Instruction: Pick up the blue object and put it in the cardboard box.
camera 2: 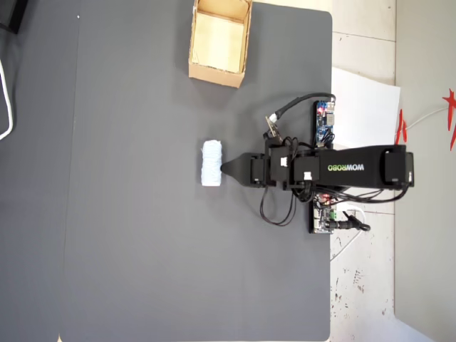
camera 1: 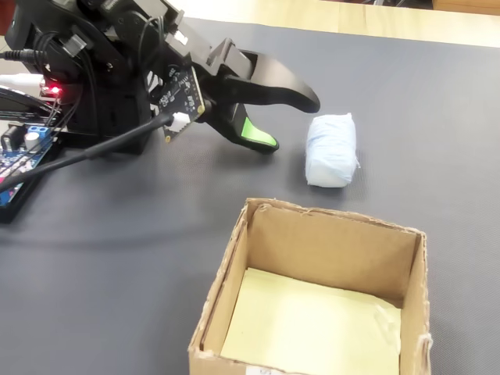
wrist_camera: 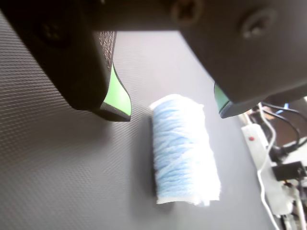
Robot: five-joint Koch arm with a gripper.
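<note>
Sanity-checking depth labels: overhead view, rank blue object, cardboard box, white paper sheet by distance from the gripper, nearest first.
Measured from the gripper in the overhead view:
1. Blue object, just left of the tips, on the mat.
2. White paper sheet, up and right, beside the mat's right edge.
3. Cardboard box, near the mat's top edge; close to the sheet's distance, so 2 and 3 are loosely ranked.

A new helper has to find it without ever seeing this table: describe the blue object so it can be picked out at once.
Start from the dark grey mat that covers the table in the overhead view. Near its middle, just off the tip of the black arm's gripper, lies the blue object. It is a small, pale blue, soft-looking roll, far smaller than the open cardboard box at the mat's top edge.
</note>
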